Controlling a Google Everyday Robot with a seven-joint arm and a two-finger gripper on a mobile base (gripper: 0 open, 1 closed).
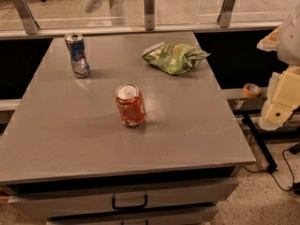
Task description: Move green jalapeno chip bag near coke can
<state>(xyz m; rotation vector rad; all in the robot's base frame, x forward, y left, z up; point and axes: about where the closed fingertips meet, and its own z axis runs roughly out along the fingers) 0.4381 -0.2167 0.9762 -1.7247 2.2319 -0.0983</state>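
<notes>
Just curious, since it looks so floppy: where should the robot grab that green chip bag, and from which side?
Probably its puffy middle, from above, pinching across the short width: the green jalapeno chip bag lies flat and crumpled, with thin crimped ends. The end effector is beyond the right edge of the table.

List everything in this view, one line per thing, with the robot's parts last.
green jalapeno chip bag: one, light green, lying crumpled at the table's far right.
coke can: one, red-orange with a silver top, standing near the table's middle.
blue and silver can: one, standing at the table's far left.
table: one, grey, drawers in its front.
drawer handles: two, black, one on each drawer.
tape roll: one, orange, on the ledge right of the table.
metal posts: three, silver, behind the table.
gripper: one, cream, at the view's right edge, off the table, touching nothing listed.
</notes>
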